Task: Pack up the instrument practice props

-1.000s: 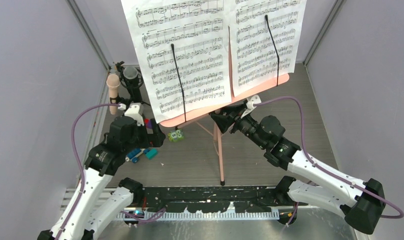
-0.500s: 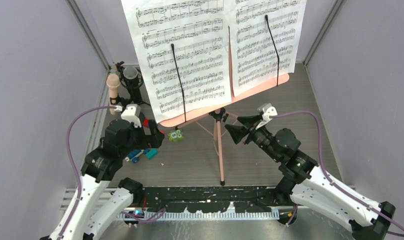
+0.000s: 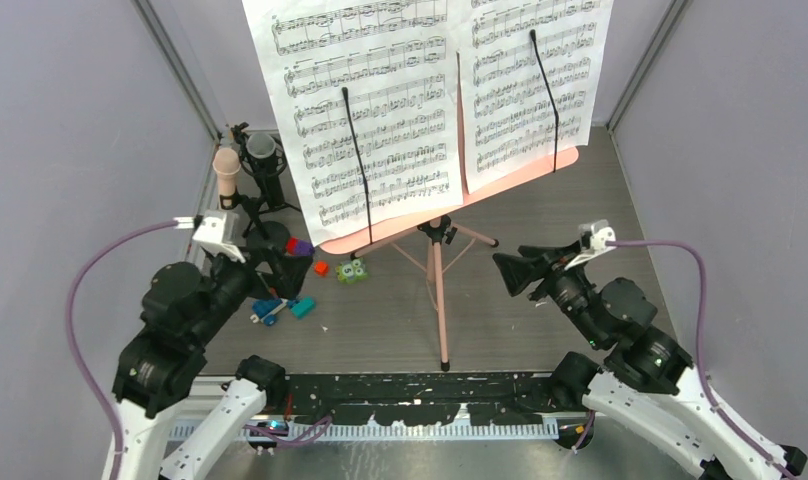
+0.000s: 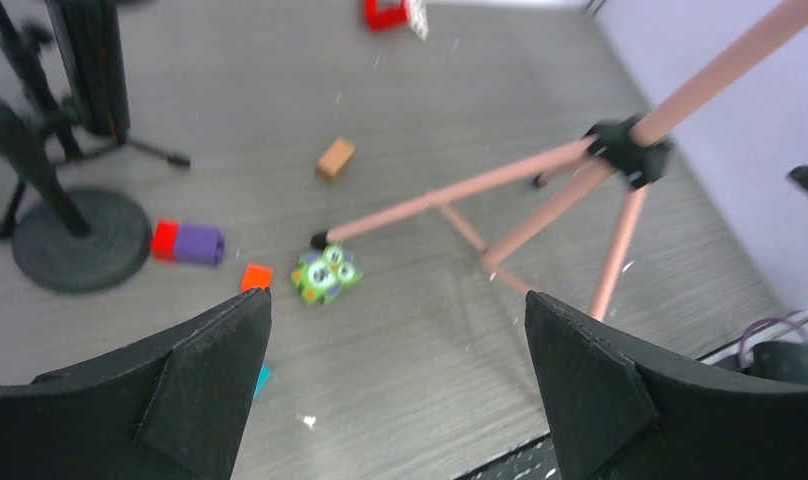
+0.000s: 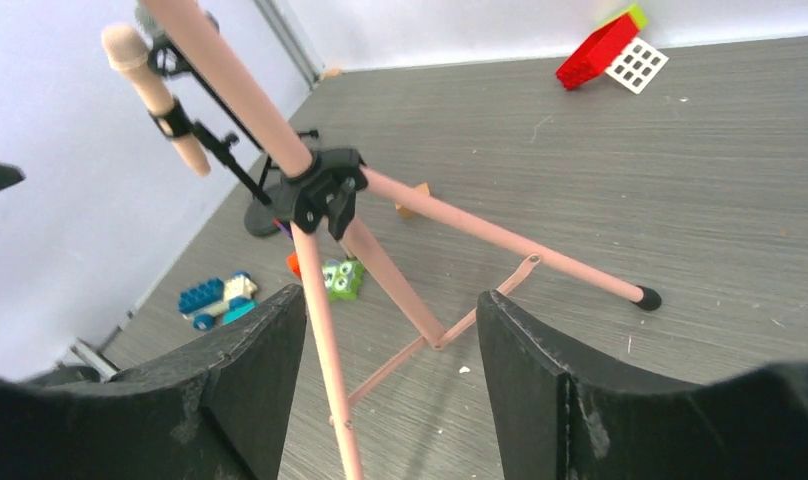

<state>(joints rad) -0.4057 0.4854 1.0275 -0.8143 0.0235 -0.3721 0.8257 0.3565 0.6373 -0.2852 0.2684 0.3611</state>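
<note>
grey wood-grain floor (image 3: 580, 200) between pale lilac walls holds everything, and as far as i can judge none of it is packed yet.

on the far left, my left gripper (image 4: 395, 330) is held high with its jaws spread wide and nothing between them. just beyond it the beige-pink microphone (image 3: 226, 172) stands upright, clipped to its black stand, whose round base (image 4: 80, 240) sits flat on the floor. a second dark microphone (image 3: 263, 150) on a small tripod stands just beside it. the toy blocks (image 3: 352, 270) lie scattered between the base and the next prop, and i leave those alone.

in the middle, the pink music stand (image 3: 440, 300) is fully set up, with its tripod legs splayed and its desk raised. both sheet-music pages (image 3: 370, 110) lie against the desk under thin black retaining wires.

on the right, my right gripper (image 3: 515, 272) is near the stand's pole but not touching it. its jaws are apart and empty, and its wrist view looks at the leg hub.

i see no case or box in any view, so i can't tell where things are meant to go. my reading is that every step is left: pages off, stand folded, microphone gathered.
</note>
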